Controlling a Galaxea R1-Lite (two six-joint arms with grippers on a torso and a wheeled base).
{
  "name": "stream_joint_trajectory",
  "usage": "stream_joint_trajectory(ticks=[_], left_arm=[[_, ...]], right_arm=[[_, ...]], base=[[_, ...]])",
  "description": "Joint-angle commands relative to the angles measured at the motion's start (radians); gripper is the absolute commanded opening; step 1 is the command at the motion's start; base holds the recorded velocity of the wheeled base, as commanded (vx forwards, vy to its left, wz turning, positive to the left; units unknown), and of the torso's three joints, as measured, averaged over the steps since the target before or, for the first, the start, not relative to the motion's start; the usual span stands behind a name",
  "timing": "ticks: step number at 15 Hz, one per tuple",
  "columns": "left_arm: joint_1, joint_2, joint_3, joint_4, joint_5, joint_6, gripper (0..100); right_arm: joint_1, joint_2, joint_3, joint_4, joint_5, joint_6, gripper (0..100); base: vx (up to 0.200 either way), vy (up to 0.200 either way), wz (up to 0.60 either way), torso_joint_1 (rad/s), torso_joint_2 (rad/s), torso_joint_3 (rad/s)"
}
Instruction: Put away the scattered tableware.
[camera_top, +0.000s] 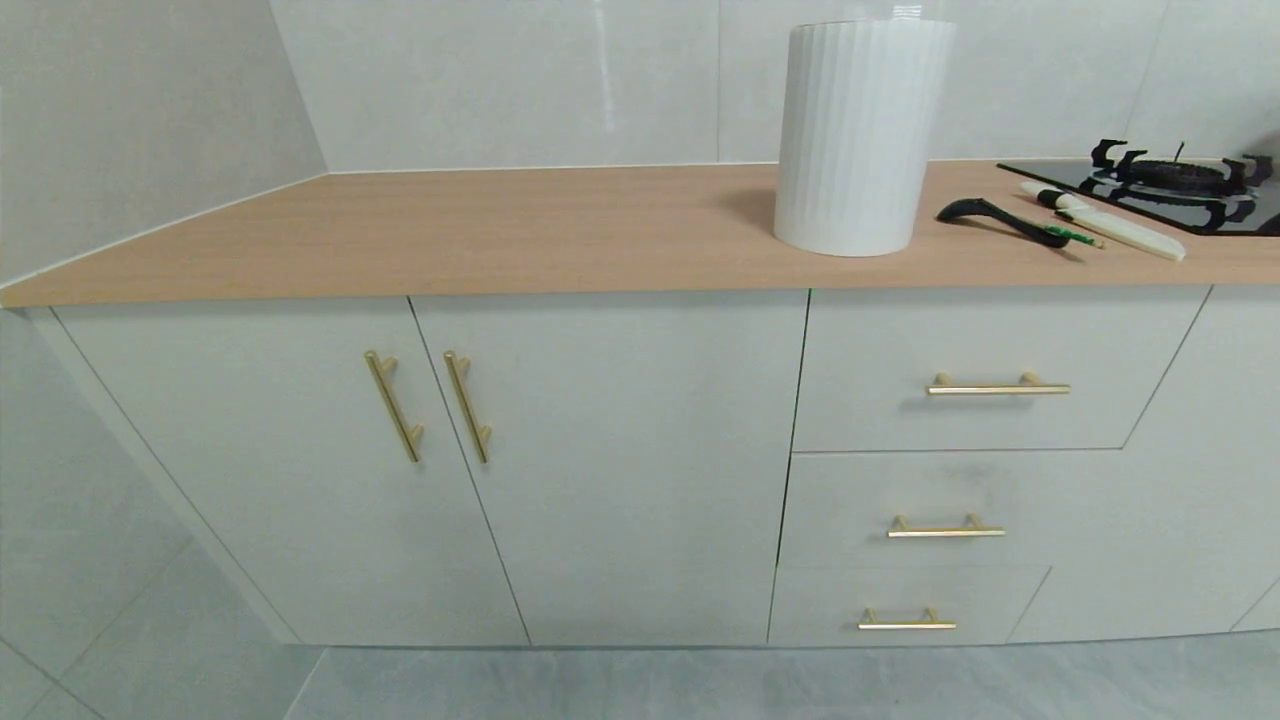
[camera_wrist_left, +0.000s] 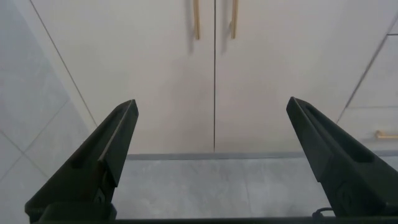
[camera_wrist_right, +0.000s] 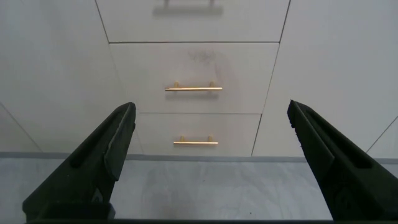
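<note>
Head view: white container (camera_top: 860, 135) upright on countertop (camera_top: 400, 230).

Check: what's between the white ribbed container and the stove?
Head view: a black spoon, a thin green stick and a cream utensil lie there on the countertop.

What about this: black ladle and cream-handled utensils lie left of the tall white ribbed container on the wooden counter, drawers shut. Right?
Not left. The head view shows the black ladle and cream-handled utensils lying right of the tall white ribbed container on the wooden counter; drawers shut, as stated.
</note>
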Motion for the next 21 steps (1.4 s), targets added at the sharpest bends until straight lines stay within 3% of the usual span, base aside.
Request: stream_joint_trajectory(ticks=[1, 2, 15, 17, 18, 21], left_arm=[[0.0, 0.001, -0.001, -0.001, 0.003, -0.012, 100], [0.0, 0.001, -0.001, -0.001, 0.004, -0.025, 100], [0.0, 0.001, -0.001, -0.001, 0.004, -0.023, 100], [0.0, 0.001, -0.001, -0.001, 0.004, -0.023, 100], [0.0, 0.001, -0.001, -0.001, 0.004, -0.023, 100], [0.0, 0.001, -0.001, -0.001, 0.004, -0.023, 100]], right_arm=[[0.001, 0.001, 0.0, 0.0, 0.0, 0.001, 100], [0.001, 0.001, 0.0, 0.0, 0.0, 0.001, 100], [0.002, 0.027, -0.037, -0.003, 0.009, -0.027, 100], [0.024, 0.216, -0.239, -0.002, 0.043, -0.01, 100], [0.031, 0.461, -0.321, -0.003, 0.075, -0.012, 100], [0.033, 0.899, -0.42, -0.022, 0.077, -0.015, 100]], base=[[0.0, 0.0, 0.0, 0.0, 0.0, 0.0], [0.0, 0.0, 0.0, 0.0, 0.0, 0.0], [0.0, 0.0, 0.0, 0.0, 0.0, 0.0], [0.0, 0.0, 0.0, 0.0, 0.0, 0.0], [0.0, 0.0, 0.0, 0.0, 0.0, 0.0], [0.0, 0.0, 0.0, 0.0, 0.0, 0.0]])
